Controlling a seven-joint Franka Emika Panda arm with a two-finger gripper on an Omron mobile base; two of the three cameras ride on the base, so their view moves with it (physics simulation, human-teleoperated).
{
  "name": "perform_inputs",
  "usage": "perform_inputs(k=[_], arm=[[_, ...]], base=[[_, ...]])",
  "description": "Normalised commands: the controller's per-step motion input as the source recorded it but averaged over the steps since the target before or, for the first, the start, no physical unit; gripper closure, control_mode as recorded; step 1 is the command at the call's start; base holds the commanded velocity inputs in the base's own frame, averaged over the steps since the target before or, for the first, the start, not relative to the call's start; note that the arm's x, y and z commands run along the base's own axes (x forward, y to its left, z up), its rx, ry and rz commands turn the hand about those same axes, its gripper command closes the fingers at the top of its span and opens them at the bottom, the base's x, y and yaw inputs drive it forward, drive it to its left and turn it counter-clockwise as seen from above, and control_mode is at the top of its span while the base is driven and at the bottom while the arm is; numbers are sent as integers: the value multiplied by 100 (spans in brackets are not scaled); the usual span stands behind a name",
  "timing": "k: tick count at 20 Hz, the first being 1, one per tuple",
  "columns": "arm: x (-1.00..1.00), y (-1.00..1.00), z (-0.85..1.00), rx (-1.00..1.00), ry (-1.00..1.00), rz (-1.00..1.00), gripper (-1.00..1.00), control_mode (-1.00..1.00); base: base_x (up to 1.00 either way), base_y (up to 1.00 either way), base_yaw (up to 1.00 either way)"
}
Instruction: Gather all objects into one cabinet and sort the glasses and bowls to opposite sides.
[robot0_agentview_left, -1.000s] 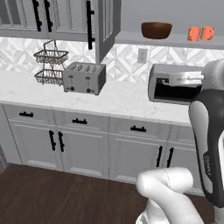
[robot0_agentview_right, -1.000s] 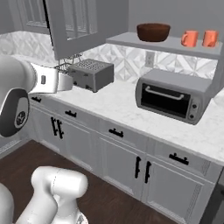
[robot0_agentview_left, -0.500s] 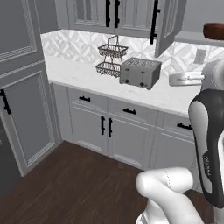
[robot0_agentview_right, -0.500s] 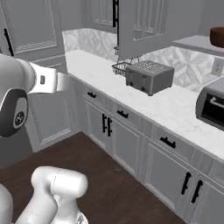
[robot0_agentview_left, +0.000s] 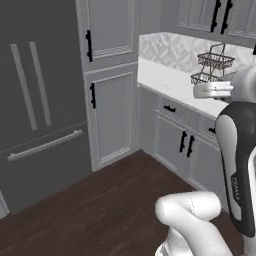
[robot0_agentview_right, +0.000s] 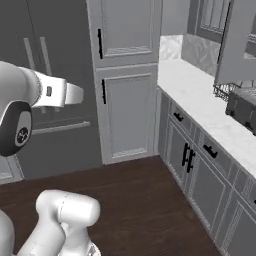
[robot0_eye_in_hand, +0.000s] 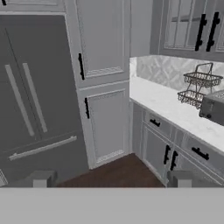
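Dark-grey fridge (robot0_eye_in_hand: 35, 100) fills the 9 o'clock side, tall grey pantry cabinet (robot0_eye_in_hand: 103, 83) next to it. White marble counter (robot0_eye_in_hand: 175, 109) runs off toward 3 o'clock with a wire basket (robot0_eye_in_hand: 197, 89) and toaster (robot0_eye_in_hand: 213, 109) on it. Hand (robot0_eye_in_hand: 111, 179) is wide open, holding nothing. Can't spot any mugs or bowl.

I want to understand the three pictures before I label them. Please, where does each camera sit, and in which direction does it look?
Left base view: behind the arm, left side; faces the refrigerator and the counter; white arm at lower right.
Right base view: behind the arm, right side; same corner; arm at lower left.
Hand view: on the hand; faces the refrigerator and tall cabinet; open gripper at the bottom.
All three share the wire basket.
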Motion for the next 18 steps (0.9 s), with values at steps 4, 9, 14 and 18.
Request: perform_inputs(k=[4,9,14,18], arm=[[0,0,0,0,0,0,-100,100],[0,0,0,0,0,0,-100,100],[0,0,0,0,0,0,-100,100],[0,0,0,0,0,0,-100,100]], base=[[1,61,78],[5,53,85],[12,25,85],[5,2,85]])
